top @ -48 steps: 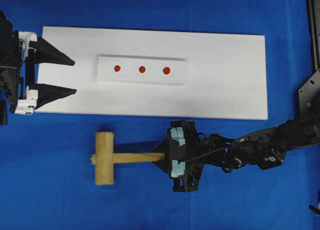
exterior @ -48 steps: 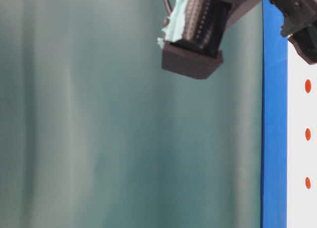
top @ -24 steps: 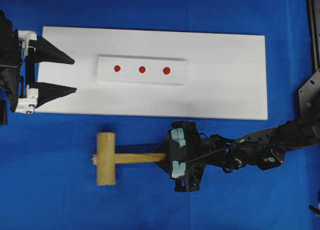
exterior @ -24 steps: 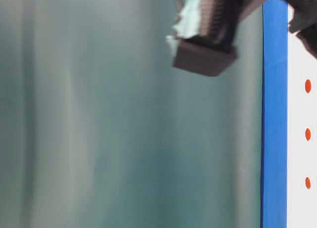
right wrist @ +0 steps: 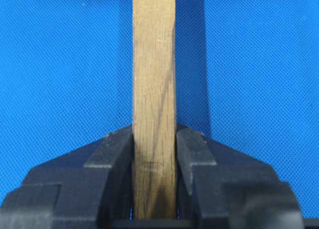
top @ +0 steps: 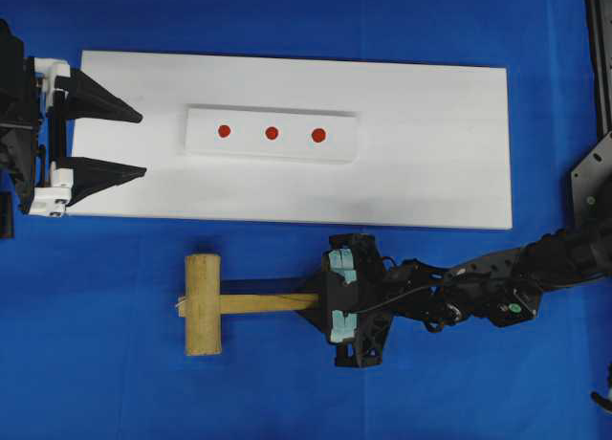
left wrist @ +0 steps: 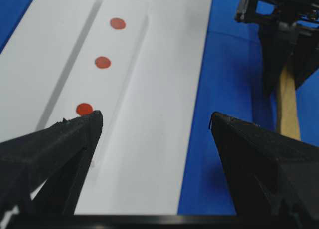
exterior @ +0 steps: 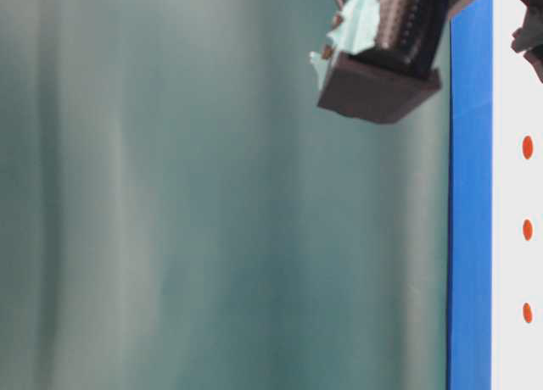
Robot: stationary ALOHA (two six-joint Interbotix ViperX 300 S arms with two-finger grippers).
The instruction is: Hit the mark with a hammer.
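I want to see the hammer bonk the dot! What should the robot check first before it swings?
1. Right tool shut on the hammer handle: ok, both fingers press its sides.
2. Hammer whole and in sight: ok, its head shows against the blue cloth, beside the white board.
3. The mark uncovered: ok, it is the rightmost of three red dots in the overhead view.
4. Left tool out of the way: ok, open at the board's left end, apart from the dots.
5. Hammer lifted off the cloth: cannot tell.
6. Head lined up over the mark: not ok.
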